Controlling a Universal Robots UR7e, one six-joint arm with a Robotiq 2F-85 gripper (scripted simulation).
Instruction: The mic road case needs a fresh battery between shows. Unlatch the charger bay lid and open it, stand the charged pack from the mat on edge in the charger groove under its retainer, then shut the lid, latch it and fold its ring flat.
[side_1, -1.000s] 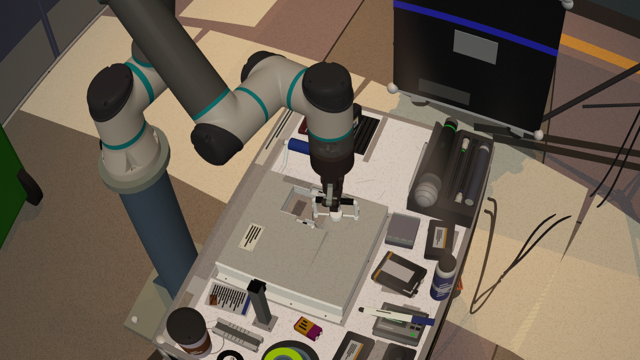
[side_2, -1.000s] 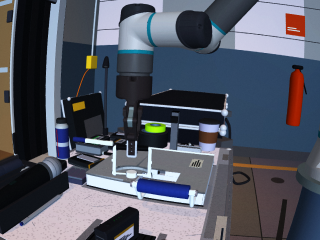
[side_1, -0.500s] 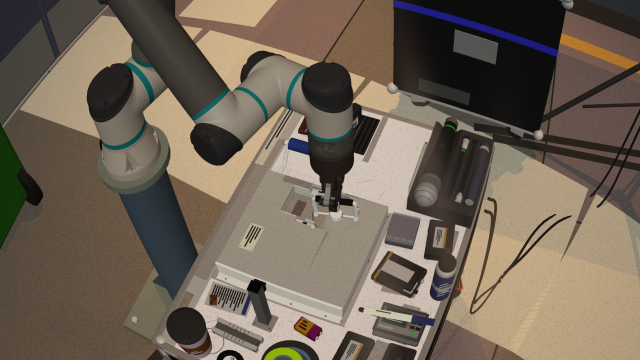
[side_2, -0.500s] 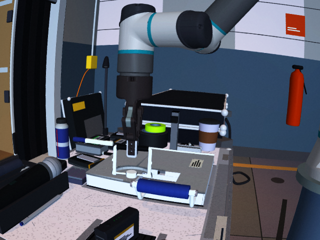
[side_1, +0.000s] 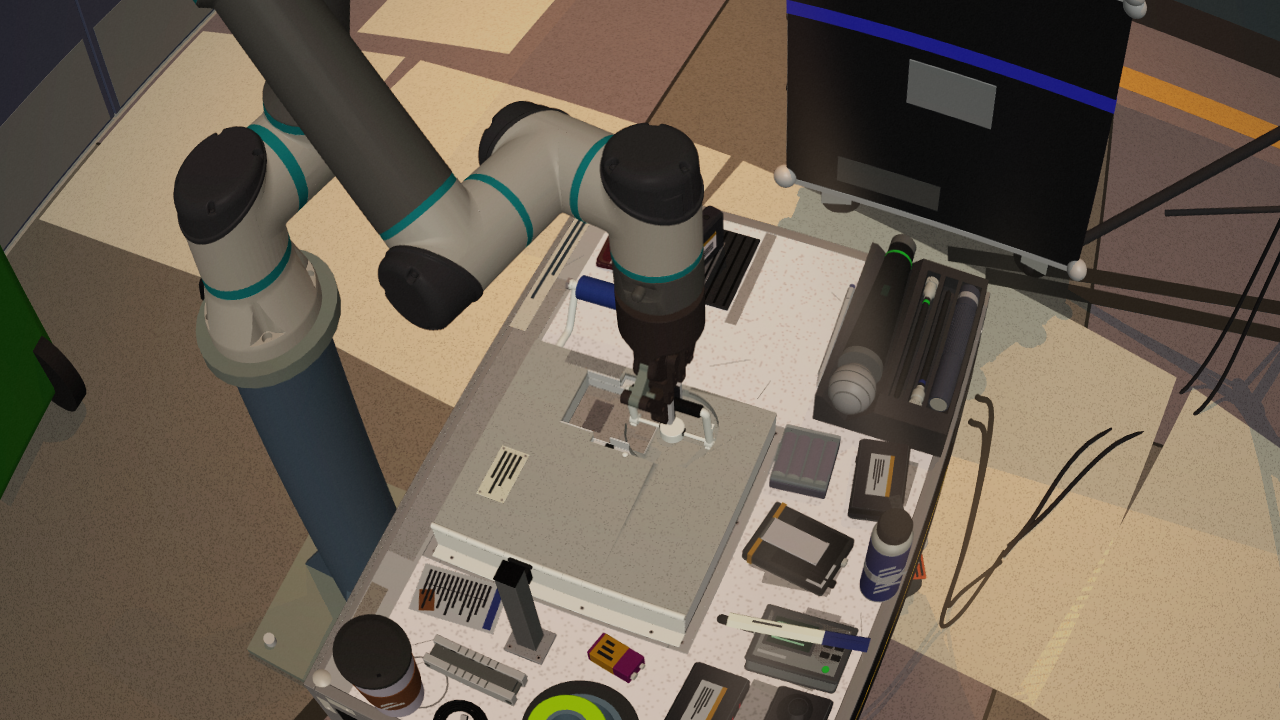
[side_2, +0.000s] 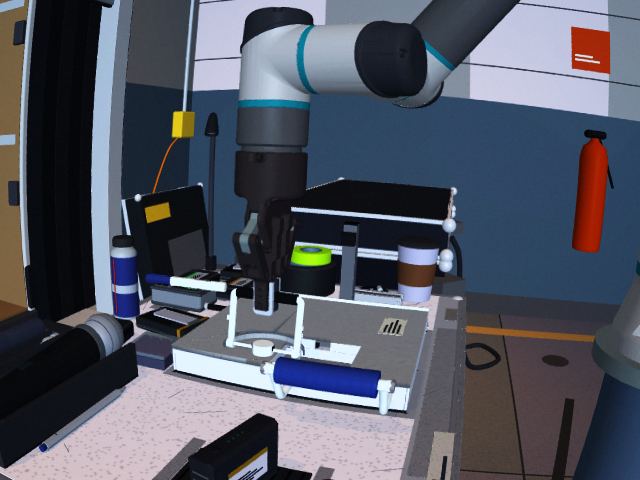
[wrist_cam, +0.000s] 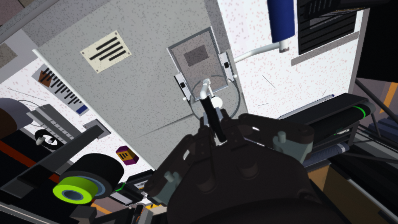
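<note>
The white latch ring (side_2: 263, 323) stands upright over its round hub (side_2: 262, 347) on the grey charger bay lid (side_1: 582, 501), which lies closed and flat on the case. My gripper (side_2: 264, 305) points straight down over the lid, and its fingers are clamped on the top bar of the ring (wrist_cam: 206, 91). The lid's blue-gripped handle (side_2: 326, 377) runs along its near edge in the second side camera. A black battery pack with a yellow label (side_2: 235, 454) lies on a dark ribbed mat at the table's end, apart from the lid.
The blue handle (side_1: 595, 292) stands proud just behind my wrist. A dark post (side_1: 519, 604), a tape roll (side_2: 309, 257), a coffee cup (side_2: 416, 268) and a blue bottle (side_1: 886, 551) ring the lid. A microphone tray (side_1: 895, 345) sits to one side.
</note>
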